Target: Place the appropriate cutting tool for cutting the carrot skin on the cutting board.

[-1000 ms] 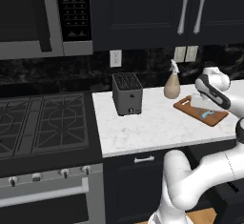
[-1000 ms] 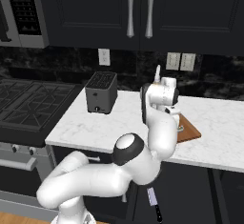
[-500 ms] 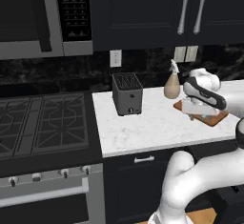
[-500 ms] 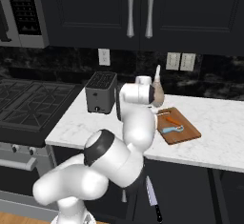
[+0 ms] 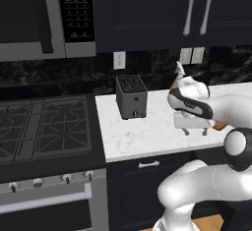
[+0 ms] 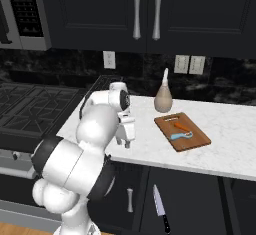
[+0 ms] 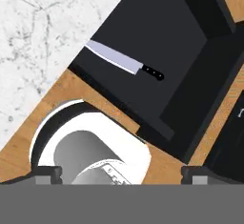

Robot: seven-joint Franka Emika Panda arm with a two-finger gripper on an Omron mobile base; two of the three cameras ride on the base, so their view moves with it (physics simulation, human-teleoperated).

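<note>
The tool (image 6: pixel 125 141) hangs above the front part of the white marble bench (image 6: pixel 150 146), its two fingers pointing down, spread wide apart and clamped on nothing. In the right base view the cutting board (image 6: pixel 192 141) lies on the bench at about 3 o'clock from the tool, well apart from it. On the board rest the carrot (image 6: pixel 181 126) and, just beside it toward the front edge, a light blue peeler (image 6: pixel 180 136). A tan bottle (image 6: pixel 163 98) stands behind the board. A knife (image 7: pixel 125 62) lies inside the open dark drawer below the bench.
</note>
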